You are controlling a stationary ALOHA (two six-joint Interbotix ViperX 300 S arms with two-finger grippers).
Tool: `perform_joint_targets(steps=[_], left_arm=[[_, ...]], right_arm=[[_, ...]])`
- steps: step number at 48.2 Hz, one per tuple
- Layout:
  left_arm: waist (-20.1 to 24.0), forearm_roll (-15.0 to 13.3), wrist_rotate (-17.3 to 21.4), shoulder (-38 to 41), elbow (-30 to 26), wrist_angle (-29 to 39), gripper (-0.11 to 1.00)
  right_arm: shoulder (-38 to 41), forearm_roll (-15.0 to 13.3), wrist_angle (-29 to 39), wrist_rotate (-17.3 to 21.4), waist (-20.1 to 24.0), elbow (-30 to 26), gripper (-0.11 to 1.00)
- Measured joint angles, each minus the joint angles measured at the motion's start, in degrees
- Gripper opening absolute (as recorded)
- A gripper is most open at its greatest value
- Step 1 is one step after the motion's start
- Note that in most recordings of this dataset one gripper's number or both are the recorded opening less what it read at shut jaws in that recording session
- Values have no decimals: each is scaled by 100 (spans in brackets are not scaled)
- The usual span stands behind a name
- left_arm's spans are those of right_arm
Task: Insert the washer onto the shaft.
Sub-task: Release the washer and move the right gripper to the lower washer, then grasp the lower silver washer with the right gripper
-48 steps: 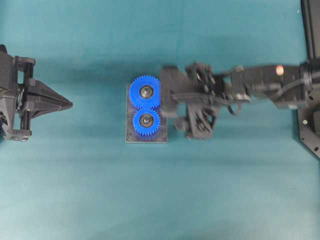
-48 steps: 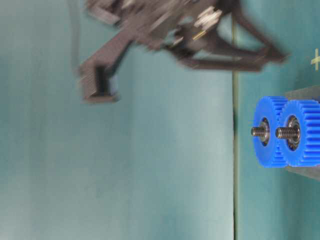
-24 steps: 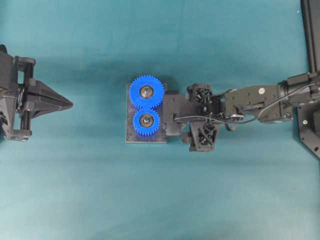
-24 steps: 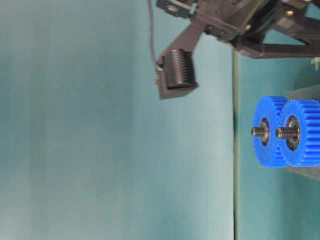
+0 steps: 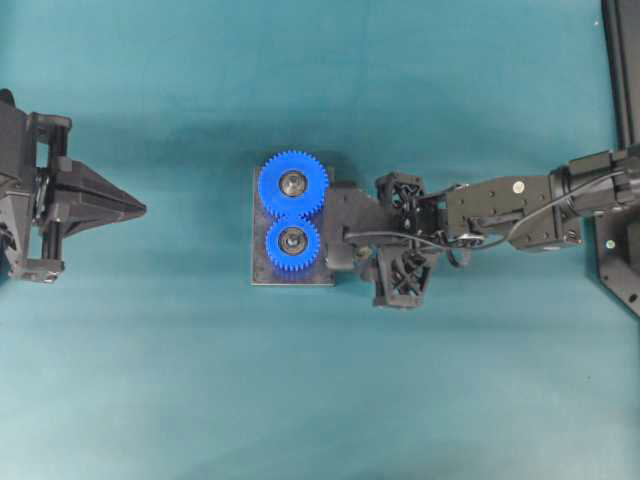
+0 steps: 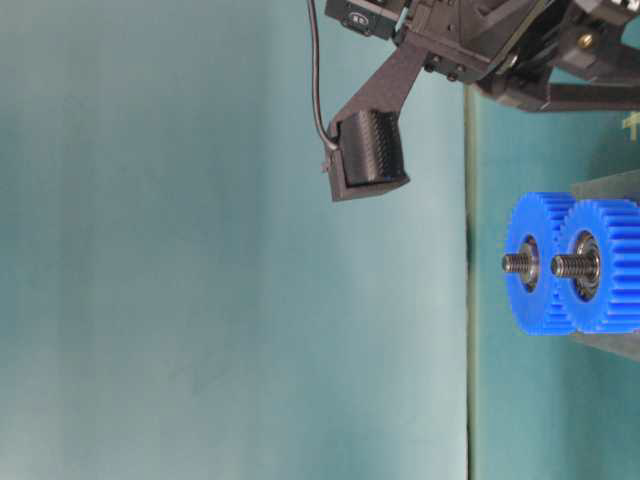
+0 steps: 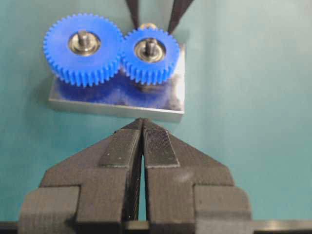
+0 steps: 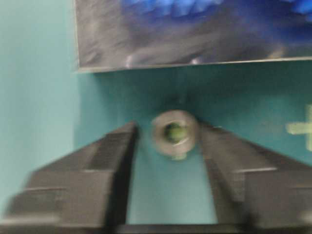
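Two blue gears (image 5: 292,205) sit meshed on a metal plate (image 5: 262,275), each on a threaded shaft (image 6: 515,263). The small metal washer (image 8: 174,132) lies flat on the teal table just off the plate's edge. My right gripper (image 5: 340,232) is down at that edge with the washer between its fingers (image 8: 117,151). The jaws are partly closed, with a gap still on one side of the washer. In the left wrist view the washer (image 7: 147,25) shows beyond the smaller gear. My left gripper (image 5: 138,209) rests far to the left, fingers pressed together and empty.
The right arm (image 5: 510,205) stretches in from the right edge toward the plate. A dark frame (image 5: 620,60) runs along the table's right side. Teal table surface lies all around the plate.
My right gripper has dropped down beside the plate and its jaws have narrowed around the washer. The left gripper has stayed still.
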Motion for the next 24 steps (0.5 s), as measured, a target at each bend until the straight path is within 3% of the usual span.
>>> perform_joint_targets(steps=[2,16,24], left_arm=[[0,9,0,0,9,-9,0],[0,0,-9,-9,0,-193,0],[0,0,-9,0,0,-202,0]], right_arm=[[-9,-9,18,114,-26,0,31],[-193,-26,448,246,-35,-44,31],[-615,-26,1011,246,-44,-413,31]])
